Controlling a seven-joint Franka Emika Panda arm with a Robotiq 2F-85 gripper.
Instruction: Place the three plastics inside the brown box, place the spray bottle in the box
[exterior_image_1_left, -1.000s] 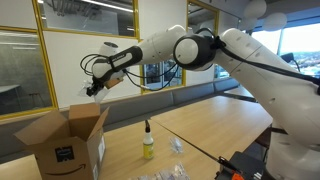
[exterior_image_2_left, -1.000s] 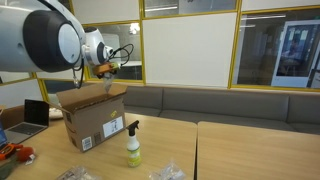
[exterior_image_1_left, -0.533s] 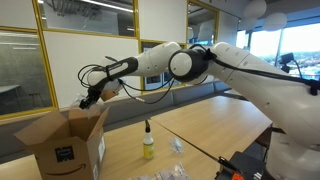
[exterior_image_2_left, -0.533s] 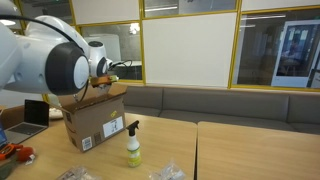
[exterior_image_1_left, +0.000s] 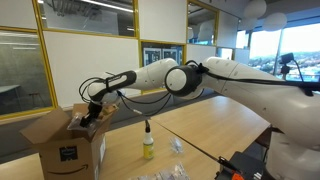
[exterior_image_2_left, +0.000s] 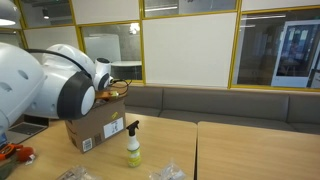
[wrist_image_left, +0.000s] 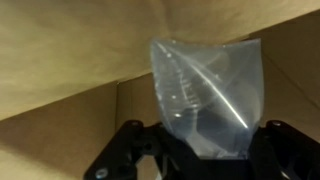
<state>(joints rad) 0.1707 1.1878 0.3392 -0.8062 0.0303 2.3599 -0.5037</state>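
My gripper (wrist_image_left: 205, 152) is shut on a clear, wrinkly plastic bag (wrist_image_left: 205, 92) that sticks out from between the jaws. Cardboard of the brown box (wrist_image_left: 70, 50) fills the wrist view behind the bag. In an exterior view the gripper (exterior_image_1_left: 88, 118) reaches down into the open top of the brown box (exterior_image_1_left: 58, 152). The box (exterior_image_2_left: 95, 128) stands with its flaps up. To its right on the table the spray bottle (exterior_image_1_left: 148, 143) (exterior_image_2_left: 133, 146) stands upright. More clear plastics (exterior_image_1_left: 176, 147) (exterior_image_2_left: 170, 172) lie on the table near the bottle.
A laptop (exterior_image_2_left: 35, 113) sits behind the box on the left. Black and red gear (exterior_image_1_left: 240, 165) lies at the table's near corner. A cushioned bench (exterior_image_2_left: 220, 102) runs along the glass wall behind the tables.
The arm has swung down and left from above the box, bringing the gripper and its plastic bag into the box opening. The jaws stayed shut.
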